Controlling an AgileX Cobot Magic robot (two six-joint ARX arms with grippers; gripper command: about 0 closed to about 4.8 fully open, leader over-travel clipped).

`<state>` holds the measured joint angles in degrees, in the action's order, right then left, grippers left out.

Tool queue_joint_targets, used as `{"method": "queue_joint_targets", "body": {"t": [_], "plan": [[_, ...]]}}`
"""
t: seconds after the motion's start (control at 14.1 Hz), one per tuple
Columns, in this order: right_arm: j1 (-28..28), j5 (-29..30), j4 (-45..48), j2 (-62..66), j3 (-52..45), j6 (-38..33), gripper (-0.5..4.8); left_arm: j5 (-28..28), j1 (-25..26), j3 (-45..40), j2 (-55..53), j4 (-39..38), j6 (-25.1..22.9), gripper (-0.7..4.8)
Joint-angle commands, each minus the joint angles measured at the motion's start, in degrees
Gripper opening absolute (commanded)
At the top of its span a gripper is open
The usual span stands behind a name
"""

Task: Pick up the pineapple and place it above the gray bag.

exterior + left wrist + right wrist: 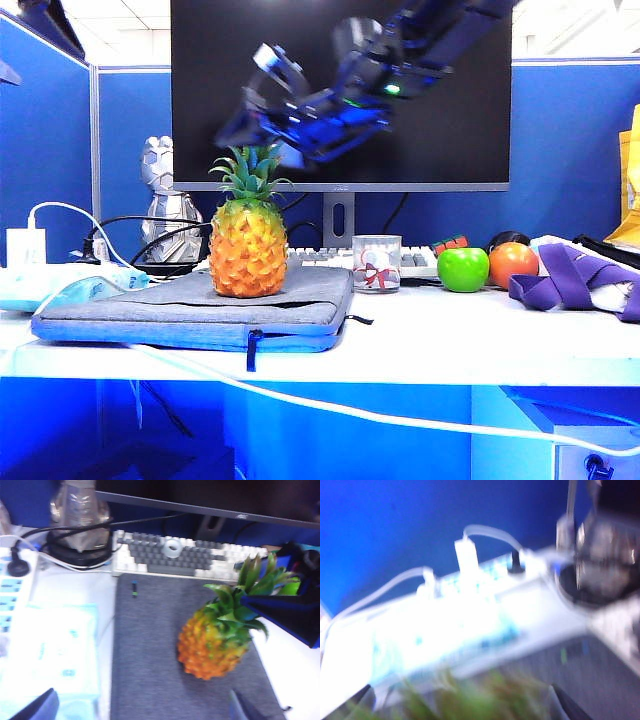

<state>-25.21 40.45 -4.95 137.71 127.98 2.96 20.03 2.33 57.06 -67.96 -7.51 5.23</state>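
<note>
Exterior view: we found the orange-yellow, diamond-skinned pineapple (248, 242) with its spiky green crown standing upright on the flat gray fabric bag (200, 312), which lay on the white tabletop (480, 335). The right gripper (262, 112) hung blurred just above the crown, touching nothing, jaws spread wide and empty. A green apple (463, 269), a round orange fruit (513, 263) and a purple cloth bundle (572, 277) sat close together on the right.

Left wrist view: the pineapple (212, 642) stood on the gray bag (150, 650), nearer the edge away from the white-and-gray keyboard (187, 556). The left gripper (145, 707) showed only its two fingertips set far apart, released and holding nothing, high above the bag.

Right wrist view: heavy blur; green leaves (470, 700) sat between the right gripper's (462, 705) open fingertips.

We judged placement done; a clean straight lift, clear of the leaves, would avoid toppling the fruit.
</note>
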Motion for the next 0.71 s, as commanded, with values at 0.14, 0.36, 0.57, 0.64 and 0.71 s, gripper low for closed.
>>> {"method": "queue_joint_targets", "body": {"t": [0.14,0.36,0.57,0.64,0.71], "plan": [[2.2,5.5,-4.0,-2.0,0.3,-0.3,4.79,0.9,0.0,0.1,0.2,0.7,1.6,4.79],[2.8,7.5,-7.2,-4.5,0.3,-0.4,4.79,1.9,0.0,0.1,0.2,0.8,2.4,4.79],[4.6,7.8,-12.3,-6.6,0.3,0.5,4.79,3.4,0.0,0.1,0.2,0.7,2.5,4.79],[5.4,7.7,-14.1,-7.3,0.3,1.3,4.79,3.4,0.0,0.1,0.2,0.6,2.2,4.79],[7.3,7.6,-16.7,-9.0,0.3,2.0,4.79,4.3,0.1,0.2,0.5,0.6,2.2,4.79]]}}
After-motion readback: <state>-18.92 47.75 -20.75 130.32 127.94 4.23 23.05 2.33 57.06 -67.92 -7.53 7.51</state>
